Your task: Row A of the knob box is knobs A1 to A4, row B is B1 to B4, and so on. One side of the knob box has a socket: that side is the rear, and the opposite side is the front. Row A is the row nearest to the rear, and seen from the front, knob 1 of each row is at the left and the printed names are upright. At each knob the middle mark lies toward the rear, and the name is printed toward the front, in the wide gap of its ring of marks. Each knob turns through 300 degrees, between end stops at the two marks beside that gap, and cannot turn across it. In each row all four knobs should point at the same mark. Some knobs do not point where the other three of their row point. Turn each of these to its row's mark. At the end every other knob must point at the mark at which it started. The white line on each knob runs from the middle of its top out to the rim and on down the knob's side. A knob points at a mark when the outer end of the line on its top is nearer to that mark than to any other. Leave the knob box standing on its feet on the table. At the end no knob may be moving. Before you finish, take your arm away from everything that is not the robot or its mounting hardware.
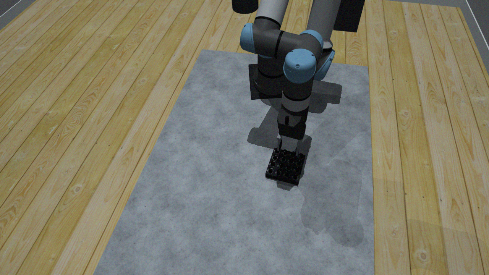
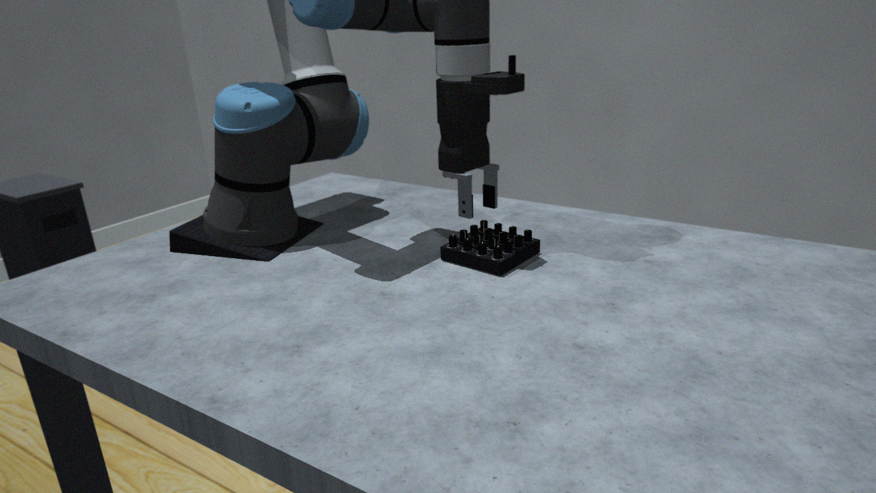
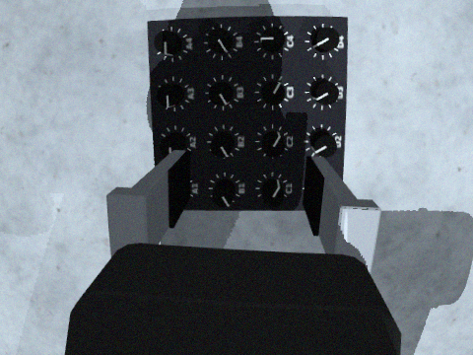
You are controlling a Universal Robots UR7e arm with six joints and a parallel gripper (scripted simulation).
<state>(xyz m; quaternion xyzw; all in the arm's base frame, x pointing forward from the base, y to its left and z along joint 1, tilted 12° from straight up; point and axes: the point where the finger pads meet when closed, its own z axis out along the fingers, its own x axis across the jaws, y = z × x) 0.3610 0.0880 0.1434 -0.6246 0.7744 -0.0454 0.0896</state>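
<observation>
The black knob box (image 1: 285, 165) stands on its feet on the grey table; it also shows in the exterior view (image 2: 490, 246) and in the wrist view (image 3: 246, 113). It carries a grid of black knobs with white lines. In the wrist view the knob in the top row, third from the left (image 3: 270, 38), has its line pointing left, unlike the three knobs below it. My gripper (image 2: 477, 198) is open and empty, a little above the edge of the box nearest the arm's base. In the wrist view the fingers frame the nearest row; two knobs there are partly hidden.
The arm's base (image 2: 250, 226) stands on a black plate at the back of the table. A dark box (image 2: 36, 211) stands off the table at the left. The table edge (image 2: 152, 398) runs along the front.
</observation>
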